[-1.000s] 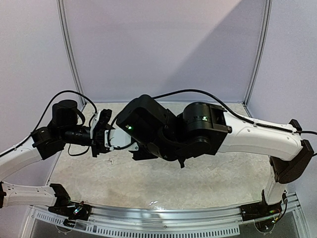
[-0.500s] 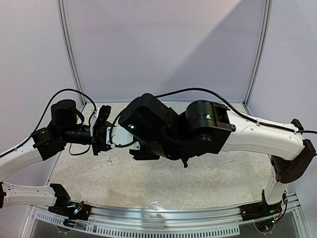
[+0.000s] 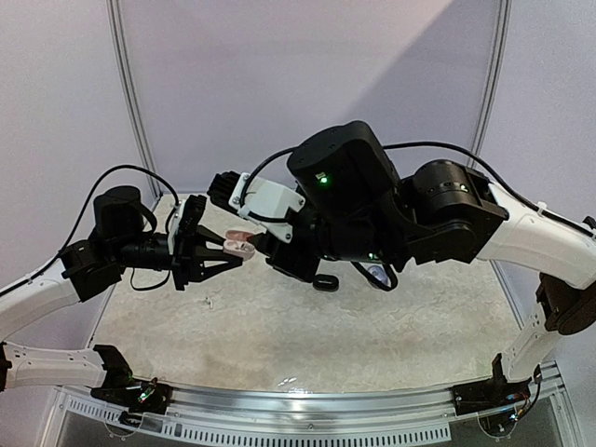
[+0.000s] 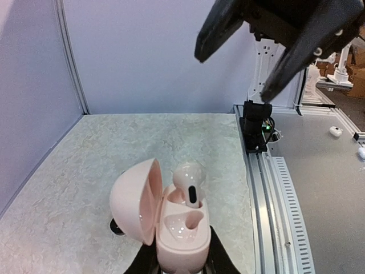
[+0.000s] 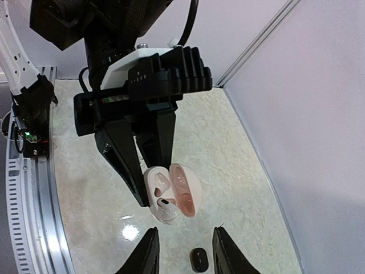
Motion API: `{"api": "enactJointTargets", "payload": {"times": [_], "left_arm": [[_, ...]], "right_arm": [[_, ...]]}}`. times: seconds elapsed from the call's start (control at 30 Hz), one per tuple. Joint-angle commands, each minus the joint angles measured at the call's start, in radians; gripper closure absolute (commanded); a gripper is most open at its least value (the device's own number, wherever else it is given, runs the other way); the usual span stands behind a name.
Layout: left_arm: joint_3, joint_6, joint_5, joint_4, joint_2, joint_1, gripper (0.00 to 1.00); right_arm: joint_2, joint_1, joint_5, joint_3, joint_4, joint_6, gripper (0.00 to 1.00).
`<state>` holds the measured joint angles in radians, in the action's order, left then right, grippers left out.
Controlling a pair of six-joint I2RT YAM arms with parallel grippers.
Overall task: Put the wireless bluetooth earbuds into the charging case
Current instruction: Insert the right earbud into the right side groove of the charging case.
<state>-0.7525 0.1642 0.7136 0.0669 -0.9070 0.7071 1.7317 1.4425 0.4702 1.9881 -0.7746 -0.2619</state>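
Left gripper (image 3: 233, 251) clamped on pink charging case (image 4: 179, 228), held above table (image 4: 85, 148). Left wrist view: lid open at 9 o'clock, one pale earbud (image 4: 189, 182) upright in 12 o'clock pocket, 6 o'clock pocket unfilled. Right gripper (image 5: 185, 250) fingers apart, holding nothing, over case. Small black item (image 5: 198, 258) on table, 6 o'clock of case in right wrist view.

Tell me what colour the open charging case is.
Pale pink; the charging case shows best in the left wrist view.
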Motion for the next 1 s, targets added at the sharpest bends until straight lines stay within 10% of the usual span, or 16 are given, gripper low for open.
{"api": "enactJointTargets", "payload": {"times": [0.0, 0.97], "left_arm": [[0.013, 0.005, 0.012, -0.026, 0.014, 0.014, 1.00], [0.009, 0.008, 0.030, -0.031, 0.017, 0.015, 1.00]], "right_arm": [[0.018, -0.015, -0.096, -0.021, 0.014, 0.106, 0.67], [0.073, -0.082, -0.127, -0.017, -0.013, 0.227, 0.76]]}}
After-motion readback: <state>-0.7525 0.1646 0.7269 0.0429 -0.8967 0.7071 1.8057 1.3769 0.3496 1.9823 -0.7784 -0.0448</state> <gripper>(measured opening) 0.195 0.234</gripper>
